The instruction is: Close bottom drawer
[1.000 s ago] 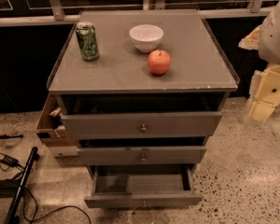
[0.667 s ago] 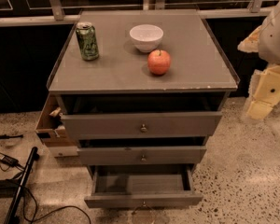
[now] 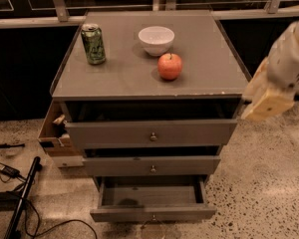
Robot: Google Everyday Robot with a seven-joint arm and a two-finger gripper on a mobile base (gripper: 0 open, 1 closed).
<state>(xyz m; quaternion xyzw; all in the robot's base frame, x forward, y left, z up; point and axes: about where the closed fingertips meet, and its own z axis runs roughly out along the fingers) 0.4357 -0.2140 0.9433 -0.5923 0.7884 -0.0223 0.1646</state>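
Grey cabinet [image 3: 139, 78] stands on a speckled floor [image 3: 259, 183], its three drawers all pulled out somewhat. The bottom drawer [image 3: 152, 195] sticks out farthest, low at the front, knob [image 3: 153, 216] facing the camera. At the right edge, beside the cabinet's top corner and well apart from that drawer, hangs the arm [image 3: 294, 54] with the cream gripper [image 3: 266, 101]; it is partly open, but whether it is closing I cannot tell. On top sit a white bowl [image 3: 156, 39], a green can [image 3: 93, 44] and a red apple [image 3: 170, 66].
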